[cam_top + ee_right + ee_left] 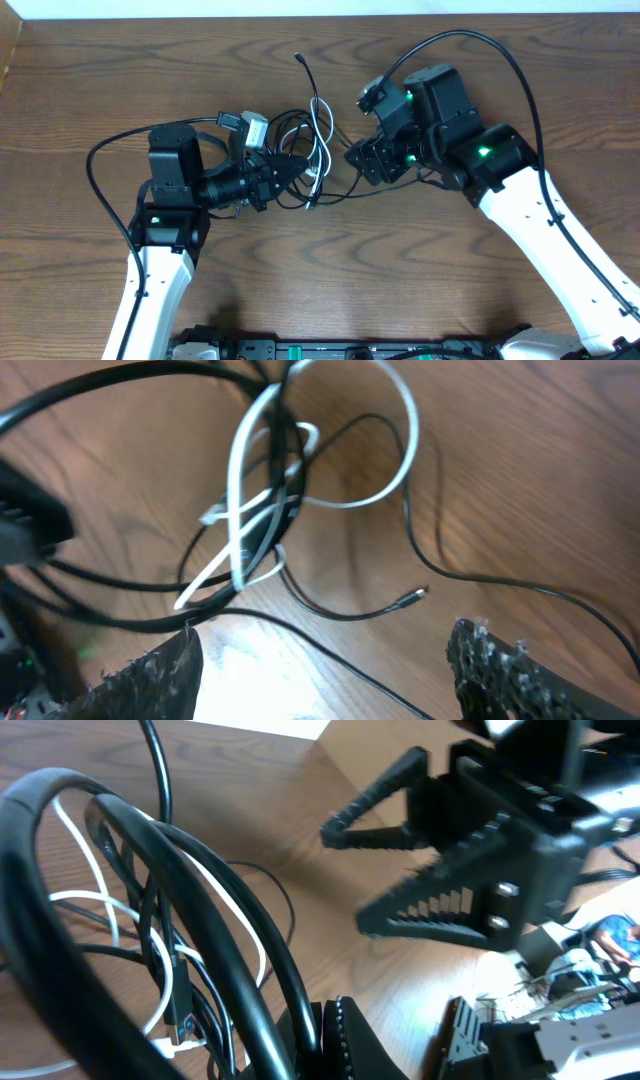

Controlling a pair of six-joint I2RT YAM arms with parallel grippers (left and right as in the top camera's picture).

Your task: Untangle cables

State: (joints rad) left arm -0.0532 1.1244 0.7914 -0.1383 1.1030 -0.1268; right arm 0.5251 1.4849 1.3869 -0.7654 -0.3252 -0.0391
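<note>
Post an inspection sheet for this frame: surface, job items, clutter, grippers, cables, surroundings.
Surface: brown wooden table.
Job's things: black and white cables tangled mid-table; one plug end trails free.
Clutter: nothing seen.
Grippers: left gripper looks shut, tip in the tangle; right gripper open, empty, beside it.
Cables: thick arm cables arch off both arms.
Surroundings: pale strip past the far edge.

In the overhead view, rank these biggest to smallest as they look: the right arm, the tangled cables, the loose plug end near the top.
1. right arm, nearer the camera, yet clearly largest
2. cables
3. plug end
</note>
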